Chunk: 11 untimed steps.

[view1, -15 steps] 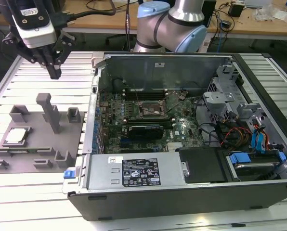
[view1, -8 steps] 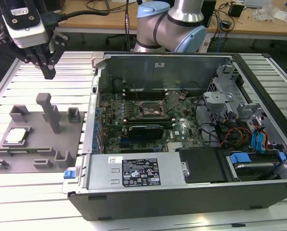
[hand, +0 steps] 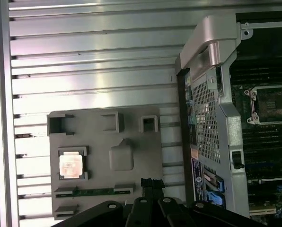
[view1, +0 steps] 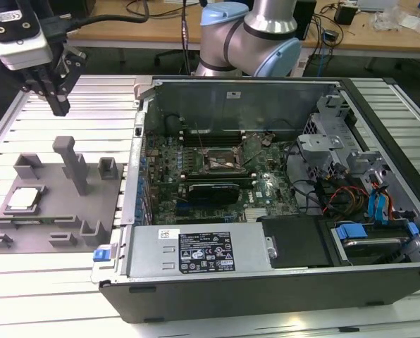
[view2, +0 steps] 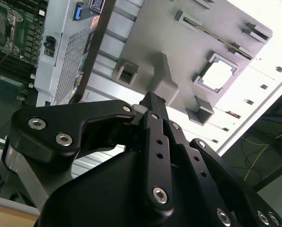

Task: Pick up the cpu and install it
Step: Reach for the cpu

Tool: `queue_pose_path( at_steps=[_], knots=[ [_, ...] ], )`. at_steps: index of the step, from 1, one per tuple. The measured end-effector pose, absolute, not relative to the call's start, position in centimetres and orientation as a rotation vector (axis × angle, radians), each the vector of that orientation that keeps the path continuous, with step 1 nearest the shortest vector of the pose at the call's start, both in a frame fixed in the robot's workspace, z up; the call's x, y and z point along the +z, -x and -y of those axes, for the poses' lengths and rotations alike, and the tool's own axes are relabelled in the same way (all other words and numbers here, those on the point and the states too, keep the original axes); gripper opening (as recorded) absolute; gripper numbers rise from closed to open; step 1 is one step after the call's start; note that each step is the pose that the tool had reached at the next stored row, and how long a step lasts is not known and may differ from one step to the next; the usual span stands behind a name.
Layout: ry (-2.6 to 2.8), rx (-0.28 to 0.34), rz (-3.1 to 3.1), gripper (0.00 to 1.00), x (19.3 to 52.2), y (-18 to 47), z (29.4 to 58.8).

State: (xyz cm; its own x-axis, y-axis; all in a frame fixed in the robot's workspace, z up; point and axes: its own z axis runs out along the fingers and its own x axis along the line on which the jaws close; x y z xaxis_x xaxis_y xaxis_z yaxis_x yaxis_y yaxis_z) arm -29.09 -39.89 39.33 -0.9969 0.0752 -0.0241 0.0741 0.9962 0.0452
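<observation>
Hand is hanging in the air above the desk at the exterior view's left, well apart from the case. Its fingers are pressing together with nothing between them; both wrist views are showing the tips closed.

Cpu is lying flat, silvery top up, in a square recess of the grey fixture, which is resting on the desk just beside the case. The hand is not touching the cpu. In both wrist views the cpu is showing as a bright square in its pocket.

An upright post is standing on the fixture between the cpu and the case.

Inside the case, the socket is sitting mid-board, well apart from the cpu; it is also showing in the first wrist view.
</observation>
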Motion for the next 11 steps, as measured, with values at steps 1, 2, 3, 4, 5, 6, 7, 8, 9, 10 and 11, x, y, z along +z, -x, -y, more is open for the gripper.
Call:
queue_pose_path(
  at_steps=[1,2,3,4,5,6,7,8,9,10,11],
  knots=[
    [-0.116,0.069,-3.113,0.11,39.3,29.3,39.9],
    [-0.117,0.069,-3.113,0.11,39.3,29.5,39.9],
    [-0.117,0.069,-3.113,0.11,39.3,29.8,39.9],
    [-0.117,0.069,-3.113,0.11,39.3,29.9,39.9],
    [-0.117,0.069,-3.113,0.11,39.3,30.1,39.9],
    [-0.117,0.069,-3.113,0.11,39.3,30.3,39.9],
    [-0.117,0.069,-3.113,0.11,39.3,30.6,39.9],
    [-0.117,0.069,-3.113,0.11,39.3,30.8,39.9],
    [-0.117,0.069,-3.113,0.11,39.3,30.9,39.9],
    [-0.116,0.069,-3.113,0.11,39.3,31.1,39.9],
    [-0.117,0.069,-3.113,0.11,39.3,31.2,39.9]
  ],
)
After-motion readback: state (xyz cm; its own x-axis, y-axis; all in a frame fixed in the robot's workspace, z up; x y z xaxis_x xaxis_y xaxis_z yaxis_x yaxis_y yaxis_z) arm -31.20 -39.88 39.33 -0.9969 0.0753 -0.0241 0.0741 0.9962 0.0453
